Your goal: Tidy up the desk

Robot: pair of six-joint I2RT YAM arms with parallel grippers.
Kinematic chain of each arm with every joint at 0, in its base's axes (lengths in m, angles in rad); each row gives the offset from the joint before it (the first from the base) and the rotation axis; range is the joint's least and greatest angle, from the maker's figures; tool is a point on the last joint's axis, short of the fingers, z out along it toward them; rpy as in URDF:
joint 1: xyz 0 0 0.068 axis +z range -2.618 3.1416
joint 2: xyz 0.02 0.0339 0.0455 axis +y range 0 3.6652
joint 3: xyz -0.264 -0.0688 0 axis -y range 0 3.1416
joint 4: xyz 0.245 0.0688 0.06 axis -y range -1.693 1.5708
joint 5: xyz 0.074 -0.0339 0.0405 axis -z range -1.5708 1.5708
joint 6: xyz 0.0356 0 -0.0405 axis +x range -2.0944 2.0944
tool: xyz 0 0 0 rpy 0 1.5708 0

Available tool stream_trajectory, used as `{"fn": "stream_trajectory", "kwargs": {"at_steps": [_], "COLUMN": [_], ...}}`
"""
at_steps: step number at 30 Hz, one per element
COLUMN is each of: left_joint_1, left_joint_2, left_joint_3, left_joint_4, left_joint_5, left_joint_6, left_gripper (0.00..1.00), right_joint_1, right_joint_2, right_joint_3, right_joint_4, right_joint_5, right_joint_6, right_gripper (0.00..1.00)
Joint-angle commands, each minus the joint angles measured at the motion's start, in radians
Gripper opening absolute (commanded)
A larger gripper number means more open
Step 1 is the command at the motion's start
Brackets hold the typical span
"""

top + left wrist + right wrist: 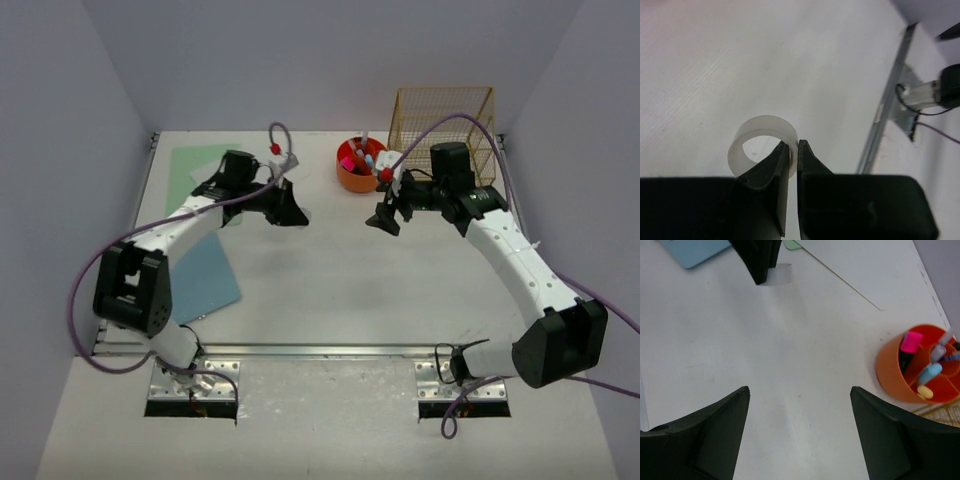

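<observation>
**Tidying barely begun: 1 small ring in hand, sheets not yet gathered**

The worktop (340,290) is mostly bare across its middle and near edge, with the loose things spread along its left and far sides. The gold wire rack (445,115) stands in the far right corner and looks empty, though its floor is hard to read through the mesh. A blue sheet (205,275) lies askew by the left edge, partly under the left arm. A green sheet (195,165) sits in the far left corner, and a white sheet (860,270) lies near the far edge. None of the 3 is stacked or squared with the others. The orange cup (352,178), just beside the rack on the far edge, already holds markers and pens, so that part seems sorted.

The left gripper (794,145) is pressed onto the wall of a translucent ring (765,125), probably a tape roll. It holds the ring over the far middle of the worktop. The ring is clear of the surface. The right gripper (799,392) hangs spread wide and empty near the cup.

By my reading, 1 item is mid-transfer and needs a home, likely the rack or beside the cup. After that, the 3 sheets remain to be collected.
</observation>
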Motion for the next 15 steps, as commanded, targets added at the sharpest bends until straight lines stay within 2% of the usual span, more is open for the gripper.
{"fn": "stream_trajectory", "kwargs": {"at_steps": [1, 2, 3, 4, 5, 6, 7, 8, 10, 15], "left_joint_1": [0.039, 0.026, 0.012, -0.001, -0.012, -0.021, -0.023, -0.024, -0.029, -0.062], "left_joint_2": [-0.243, -0.256, -0.260, -0.263, -0.262, -0.255, -0.241, -0.212, -0.190, -0.223], "left_joint_3": [-0.211, -0.221, -0.204, -0.178, -0.171, -0.098, -0.039, 0.004, 0.010, -0.026], "left_joint_4": [0.682, 0.755, 0.746, 0.696, 0.565, 0.169, -0.101, -0.247, -0.330, -0.288], "left_joint_5": [0.551, 0.584, 0.629, 0.685, 0.700, 0.760, 0.815, 0.850, 0.859, 0.858], "left_joint_6": [-0.527, -0.567, -0.524, -0.442, -0.281, -0.069, 0.155, 0.347, 0.400, 0.404], "left_gripper": [0.00, 0.00, 0.00, 0.00, 0.00, 0.00, 0.00, 0.00, 0.00, 0.00], "right_joint_1": [0.059, 0.063, 0.064, 0.064, 0.065, 0.067, 0.071, 0.083, 0.121, 0.239], "right_joint_2": [-0.001, 0.007, 0.014, 0.019, 0.024, 0.029, 0.029, 0.026, 0.007, -0.066], "right_joint_3": [0.052, 0.074, 0.091, 0.104, 0.114, 0.125, 0.130, 0.130, 0.117, 0.058], "right_joint_4": [-0.020, -0.005, 0.009, 0.022, 0.035, 0.054, 0.061, 0.057, 0.026, -0.064], "right_joint_5": [-0.109, -0.140, -0.177, -0.220, -0.250, -0.272, -0.291, -0.297, -0.285, -0.244], "right_joint_6": [0.009, 0.044, 0.081, 0.123, 0.143, 0.148, 0.137, 0.069, -0.086, -0.395], "right_gripper": [0.81, 0.80, 0.78, 0.75, 0.72, 0.70, 0.69, 0.67, 0.66, 0.61]}}
